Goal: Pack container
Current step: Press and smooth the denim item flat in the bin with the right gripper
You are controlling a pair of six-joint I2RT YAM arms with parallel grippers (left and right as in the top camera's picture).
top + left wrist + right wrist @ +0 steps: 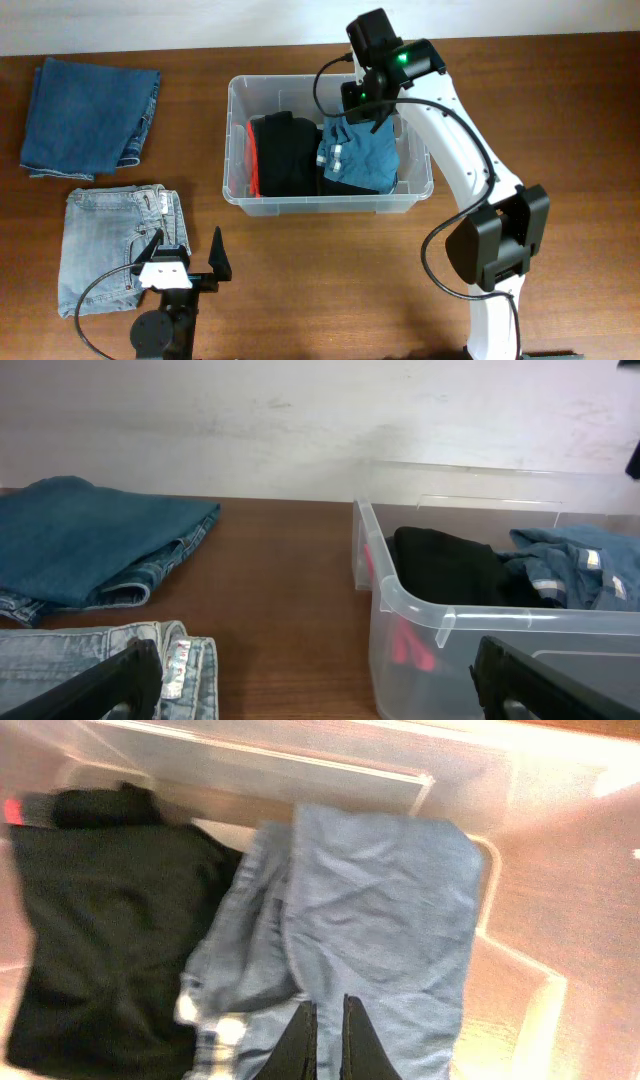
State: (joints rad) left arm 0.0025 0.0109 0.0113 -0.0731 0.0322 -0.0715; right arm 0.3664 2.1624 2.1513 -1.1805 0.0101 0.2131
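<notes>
Pressed together and empty, the right gripper [325,1038] hangs just over the blue denim [385,910] in the container [330,207], likely to tamp it down. The left gripper [186,250] sits spread wide.

container [300,206]: clear glossy plastic | table [560,100]: matt wood | jeans [105,245]: denim cloth

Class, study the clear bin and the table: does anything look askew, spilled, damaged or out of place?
Only one thing: the blue denim garment in the right half of the container lies rumpled, bunched against the folded black garment beside it. Nothing looks spilled or damaged.
</notes>
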